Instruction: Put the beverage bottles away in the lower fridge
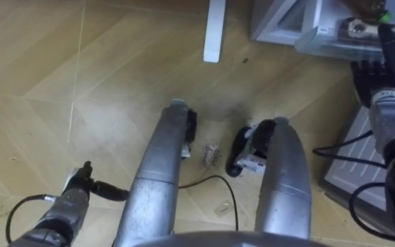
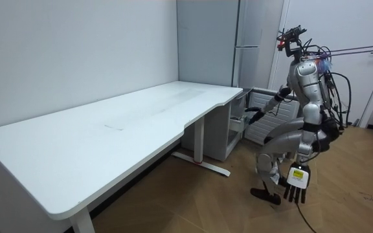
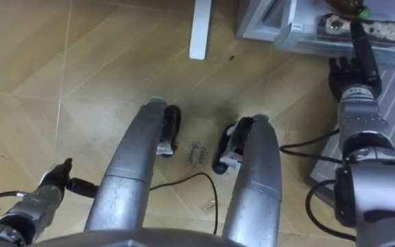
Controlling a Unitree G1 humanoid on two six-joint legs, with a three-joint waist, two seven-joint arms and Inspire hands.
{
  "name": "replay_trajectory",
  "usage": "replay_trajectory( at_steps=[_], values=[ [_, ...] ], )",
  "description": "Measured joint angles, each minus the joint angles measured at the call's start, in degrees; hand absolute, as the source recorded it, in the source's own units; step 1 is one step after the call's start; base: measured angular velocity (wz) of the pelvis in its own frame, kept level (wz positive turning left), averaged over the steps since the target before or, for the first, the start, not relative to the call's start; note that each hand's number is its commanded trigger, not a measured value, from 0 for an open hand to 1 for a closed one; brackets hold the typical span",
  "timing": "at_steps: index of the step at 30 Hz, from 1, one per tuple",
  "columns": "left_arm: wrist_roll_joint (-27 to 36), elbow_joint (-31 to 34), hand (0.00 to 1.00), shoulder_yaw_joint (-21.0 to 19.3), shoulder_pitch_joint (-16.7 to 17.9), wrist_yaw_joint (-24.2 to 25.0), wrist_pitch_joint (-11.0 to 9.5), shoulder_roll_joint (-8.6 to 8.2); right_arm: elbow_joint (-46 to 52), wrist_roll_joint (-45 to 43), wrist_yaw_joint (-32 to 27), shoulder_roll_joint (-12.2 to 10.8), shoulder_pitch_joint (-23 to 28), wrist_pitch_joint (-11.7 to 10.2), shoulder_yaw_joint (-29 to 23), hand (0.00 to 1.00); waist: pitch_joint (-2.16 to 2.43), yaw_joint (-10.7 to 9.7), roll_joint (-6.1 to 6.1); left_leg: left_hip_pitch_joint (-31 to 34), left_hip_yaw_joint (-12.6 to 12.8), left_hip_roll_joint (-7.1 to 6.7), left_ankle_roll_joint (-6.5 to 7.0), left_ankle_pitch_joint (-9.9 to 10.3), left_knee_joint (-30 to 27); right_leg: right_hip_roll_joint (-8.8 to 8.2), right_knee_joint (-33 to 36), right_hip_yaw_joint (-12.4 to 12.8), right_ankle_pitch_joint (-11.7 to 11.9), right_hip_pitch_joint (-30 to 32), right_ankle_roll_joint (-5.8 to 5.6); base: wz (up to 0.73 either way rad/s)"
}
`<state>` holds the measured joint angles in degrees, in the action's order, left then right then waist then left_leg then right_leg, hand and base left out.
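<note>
Left eye view: I look straight down at the wooden floor (image 1: pixel 115 82); the right hand (image 1: pixel 370 72) reaches up at the upper right, its dark fingers (image 1: pixel 362 67) straight and holding nothing, their tips just short of the front rim of an open fridge drawer (image 1: pixel 321 38); whether they touch it I cannot tell. Two things lie in that drawer, a pale item (image 1: pixel 362 27) with dark markings and, beyond it, a brown item (image 1: pixel 370 9) with a green tip; I take them for the drinks but cannot make them out for certain. The white foot of the table (image 1: pixel 214 31) shows at the top centre.

Room view: the robot stands bent forward at the tall grey fridge (image 2: pixel 258 32), just past the end of the long white table (image 2: pixel 109 136); its right arm is stretched towards the open lower part of the fridge; the left hand (image 2: pixel 296 186) hangs by its leg on the near side, fingers straight, pointing down, carrying nothing.
</note>
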<state>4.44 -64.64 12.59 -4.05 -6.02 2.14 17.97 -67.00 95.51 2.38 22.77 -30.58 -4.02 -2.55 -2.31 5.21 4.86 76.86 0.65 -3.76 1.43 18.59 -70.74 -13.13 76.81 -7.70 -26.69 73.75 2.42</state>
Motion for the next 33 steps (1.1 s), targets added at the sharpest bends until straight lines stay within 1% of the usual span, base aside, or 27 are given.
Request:
replay_trajectory(
  at_steps=[1,2,3,4,6,8,10,12,13,14,17,19,21,23,25,28,30,31,33],
  values=[
    [0.1,1.7,0.0,0.0,1.3,0.0,-0.2,0.62,0.2,0.0,-0.7,0.1,0.0,0.0,0.8,0.0,0.01,0.0,0.29,-0.1,0.1,-0.05,0.02,0.0,0.0,-0.18,0.1,0.0,-0.1,0.0,0.11,0.0],
    [0.4,3.0,0.0,0.0,2.3,-0.1,-0.6,1.07,0.2,0.0,-1.1,0.2,0.0,-0.1,1.3,0.0,0.01,-0.2,0.46,-0.2,0.3,-0.25,0.0,0.0,0.0,-0.82,0.4,-0.1,-0.2,0.0,0.31,0.07],
    [0.4,3.2,0.0,0.0,2.7,-0.1,-0.9,1.24,0.2,0.0,-1.4,0.3,0.0,-0.1,1.3,0.0,-0.02,-0.2,0.52,-0.2,0.4,-0.59,0.0,0.0,0.0,-1.12,0.7,-0.1,-0.4,0.0,0.38,0.16],
    [0.4,3.5,0.0,0.0,3.4,-0.1,-1.3,1.44,0.2,0.0,-2.0,0.6,0.0,-0.1,1.3,0.0,-0.03,-0.3,0.56,-0.2,0.4,-1.04,0.09,0.0,0.0,-1.85,1.1,-0.2,-0.7,0.0,0.43,0.16],
    [0.4,4.2,0.0,0.0,4.9,-0.2,-1.7,1.99,0.2,0.0,-2.8,1.0,0.0,-0.1,1.7,0.0,-0.03,-0.1,0.59,-0.2,0.4,-0.96,0.13,0.1,0.0,-1.95,1.2,-0.2,-0.8,0.0,0.35,0.1],
    [0.4,6.2,0.0,-0.2,8.3,-0.2,-1.9,2.79,0.5,0.0,-3.9,1.8,0.0,0.0,3.3,0.0,-0.05,0.0,0.63,-0.1,0.4,-1.0,0.13,0.1,0.0,-2.43,1.3,-0.4,-1.0,0.0,0.32,0.07],
    [0.4,7.3,0.0,-1.4,10.4,-0.4,-2.0,3.01,2.0,0.0,-6.3,2.2,0.0,0.1,3.6,0.0,-0.07,0.0,0.66,-0.1,0.6,-1.03,0.12,0.1,0.0,-3.03,1.5,-0.6,-1.0,0.0,0.36,0.06],
    [0.3,7.3,0.0,-2.3,11.2,-1.0,-2.1,3.09,2.9,0.0,-7.6,2.7,0.0,-0.3,3.6,0.0,-0.08,0.3,0.66,-0.1,0.7,-1.21,0.09,0.1,0.0,-3.79,1.8,-0.9,-1.1,0.0,0.42,0.06],
    [0.3,7.3,0.0,-2.7,11.2,-1.2,-2.2,3.16,3.2,-0.1,-7.8,3.4,0.0,-0.4,3.6,0.0,-0.09,0.9,0.68,-0.1,0.7,-1.43,0.04,0.0,0.0,-4.1,2.0,-1.0,-1.1,0.0,0.48,0.07],
    [0.4,7.5,0.0,-2.7,11.3,-1.3,-2.7,3.33,4.1,-0.1,-8.7,3.9,0.0,-0.8,3.7,0.0,-0.1,1.6,0.7,-0.2,0.5,-1.71,-0.06,0.0,0.0,-4.11,2.1,-0.9,-1.1,0.0,0.51,0.06],
    [0.4,7.5,0.0,-2.7,12.1,-1.3,-3.6,3.52,7.2,-0.1,-10.8,4.1,-0.1,-2.0,3.7,0.0,-0.16,2.6,0.8,-0.7,0.5,-2.02,-0.27,-0.2,-0.2,-4.68,2.9,-0.9,-1.8,-0.4,0.77,0.09],
    [0.4,7.5,0.0,-2.7,13.2,-1.3,-3.7,3.54,8.7,-0.1,-11.4,4.3,-0.1,-2.4,3.7,0.0,-0.17,2.8,0.81,-0.9,0.3,-2.01,-0.29,-0.2,-0.8,-4.61,3.6,-0.9,-2.5,-0.6,0.72,0.11],
    [0.4,7.6,0.0,-2.7,14.6,-1.3,-3.6,3.55,11.5,-0.1,-12.4,4.3,-0.1,-2.6,3.7,0.0,-0.2,2.7,0.87,-0.9,0.1,-2.01,-0.45,-0.1,-1.2,-4.63,4.2,-1.1,-3.1,-0.7,0.93,0.07],
    [0.4,8.8,0.0,-3.0,16.4,-1.3,-3.3,3.56,15.8,-0.4,-13.7,4.4,-0.1,-2.9,3.8,0.0,-0.21,2.8,0.86,-1.0,-0.4,-1.98,-0.91,0.0,-1.1,-4.64,4.2,-1.6,-3.3,-1.1,1.37,0.04],
    [0.3,9.7,0.0,-3.0,17.4,-1.3,-3.2,3.73,18.4,-1.4,-14.5,4.4,-0.1,-3.4,4.7,0.0,-0.2,2.8,0.85,-1.6,-0.9,-2.0,-1.57,0.0,-1.1,-4.64,4.1,-2.3,-3.7,-2.1,1.68,0.08],
    [-0.1,10.0,0.0,-3.0,17.5,-1.3,-3.3,3.73,21.2,-1.5,-15.0,4.4,-0.1,-4.8,5.8,0.0,-0.22,3.1,0.83,-2.6,-1.6,-2.04,-2.13,0.3,-1.2,-4.7,4.2,-3.6,-4.6,-3.7,2.19,0.11],
    [-0.2,10.6,0.0,-2.8,17.9,-1.3,-3.2,3.73,21.3,-1.6,-15.4,4.4,-0.1,-4.8,6.6,0.0,-0.26,3.2,0.76,-3.0,-2.1,-2.0,-2.61,0.6,-1.4,-4.46,4.2,-4.0,-4.9,-4.3,2.53,0.0],
    [-0.2,11.1,0.0,-2.8,18.2,-1.2,-3.1,3.79,21.3,-1.9,-15.4,4.4,-0.1,-4.8,7.4,0.0,-0.33,3.3,0.65,-3.4,-2.5,-1.97,-3.05,1.0,-1.8,-4.29,4.3,-4.2,-5.1,-4.9,2.88,-0.09],
    [-0.2,12.2,0.0,-2.8,18.5,-1.2,-3.0,3.93,21.6,-2.7,-15.5,4.5,-0.1,-4.8,8.1,0.0,-0.33,3.5,0.6,-3.6,-2.5,-1.93,-3.16,1.1,-2.0,-4.01,4.5,-4.2,-5.3,-5.0,3.07,-0.05]
  ],
)
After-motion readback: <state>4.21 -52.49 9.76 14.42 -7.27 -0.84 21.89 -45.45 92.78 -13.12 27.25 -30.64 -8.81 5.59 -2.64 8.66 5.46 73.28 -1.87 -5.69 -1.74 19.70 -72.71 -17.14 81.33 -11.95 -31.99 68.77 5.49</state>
